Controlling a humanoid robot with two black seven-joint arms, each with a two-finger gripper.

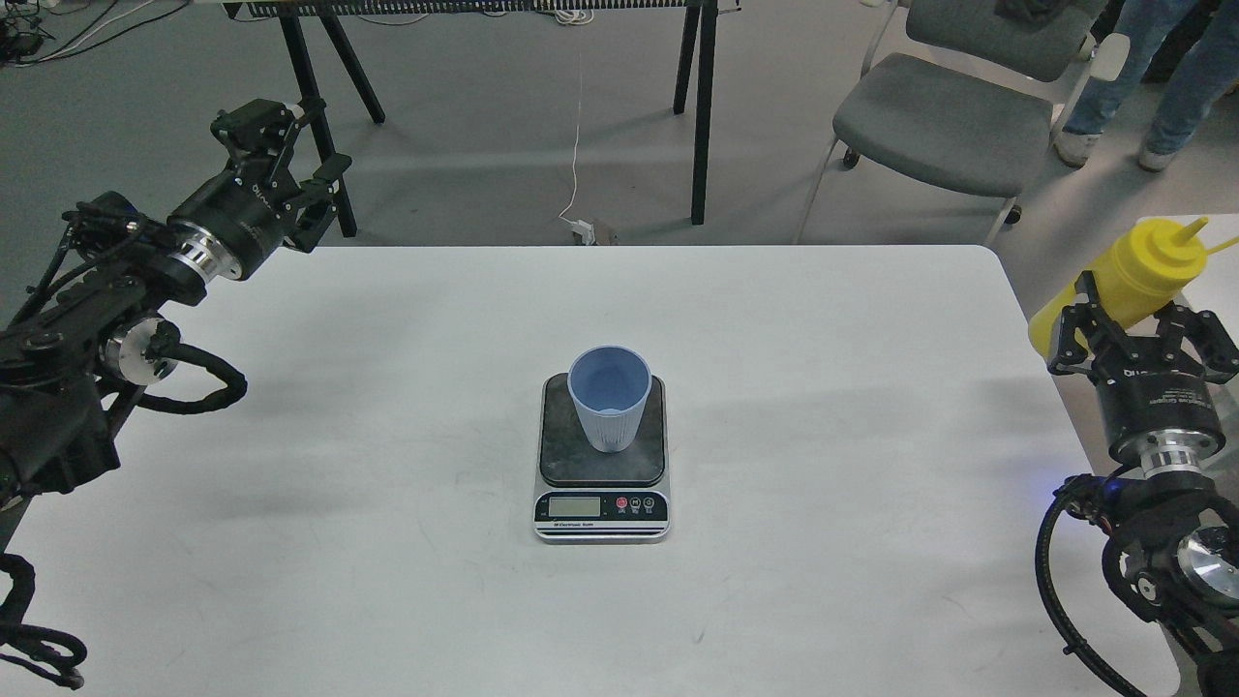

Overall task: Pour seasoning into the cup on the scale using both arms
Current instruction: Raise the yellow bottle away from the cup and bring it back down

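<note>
Pretty evenly lit, looks like soft overhead room light, nothing harsh. The white table [387, 407] is bright but not blown out, with just a mild sheen across the middle. Shadows are faint and fuzzy: soft grey smudges on the table under the left arm [116, 319], and another pale one toward the right edge. The cup [609, 397] throws barely any shadow on the scale [602, 484]. The scale's little display is too small to read. Focus is decent across the whole frame, no motion blur. A tiny blue glow shows on the right arm [1152, 465] near its wrist. Straight edges stay straight, with no visible bend.
</note>
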